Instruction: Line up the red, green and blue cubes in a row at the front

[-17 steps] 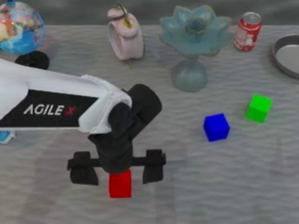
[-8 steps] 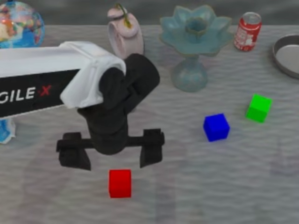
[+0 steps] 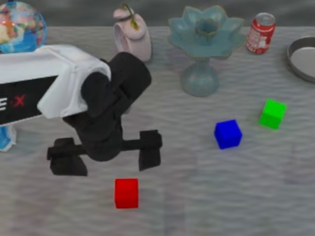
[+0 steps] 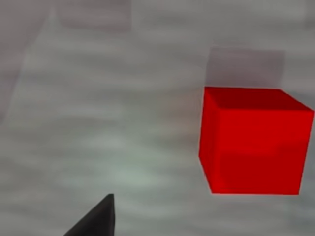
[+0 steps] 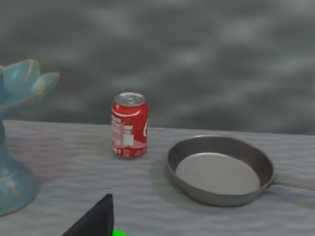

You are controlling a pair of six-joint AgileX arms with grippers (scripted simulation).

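- Red cube (image 3: 126,192) resting alone on the surface (image 3: 197,206), just in front of the left tool (image 3: 104,160) and a little toward its right finger, not touching it
- Left tool raised above the surface, fingers spread wide and holding nothing; line between the fingers running left to right
- In the left wrist view, red cube (image 4: 253,140) square on the surface, off to one side of the one dark fingertip showing
- Blue cube (image 3: 228,133) well off to the right of the left tool; green cube (image 3: 272,113) near it, farther right still and slightly behind
- Judged nearer the right arm's side, so likely its job; right tool outside the top view, its fingers impossible to judge from the sliver in its wrist view
- Count: three cubes, one of each colour, only the red one at the front
- Also one soda can (image 3: 261,33), one pan (image 3: 301,59), one blue flower-shaped stand (image 3: 204,46), one globe (image 3: 19,27)
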